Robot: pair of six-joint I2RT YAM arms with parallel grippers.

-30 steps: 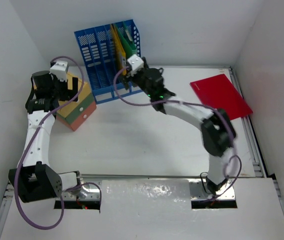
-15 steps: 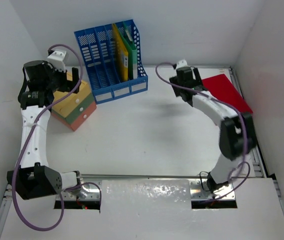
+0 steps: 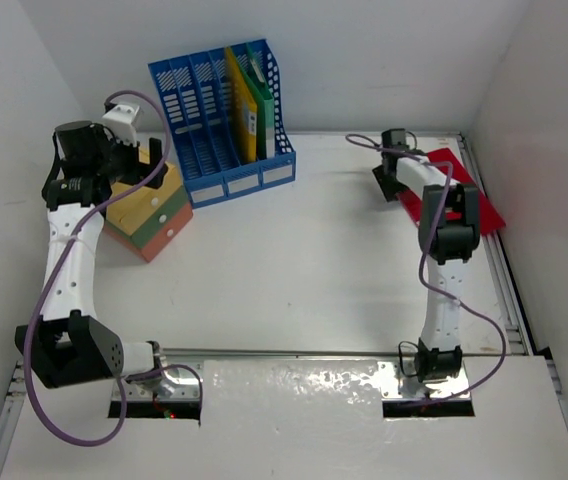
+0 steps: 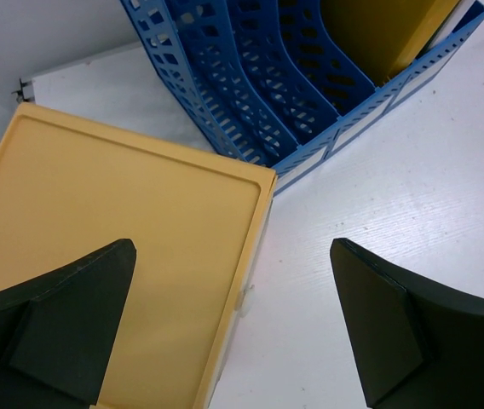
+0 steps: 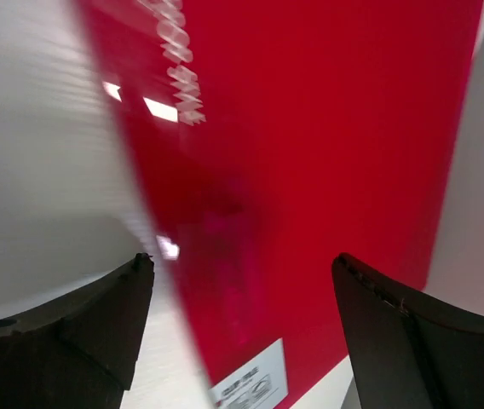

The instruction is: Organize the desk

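The red folder's (image 5: 310, 153) white corner label (image 5: 246, 388) is too blurred to read, and no writing is legible on the blue rack's (image 3: 219, 105) white front strips. The flat white desk (image 3: 294, 270) is railed at its edges and walled in. It carries the rack and drawer box (image 4: 114, 256) far left and the folder by the right rail, with broad white surface between. The left gripper (image 4: 232, 281) hangs spread over the box's edge. The right gripper (image 5: 242, 264) is spread over the folder, holding nothing.
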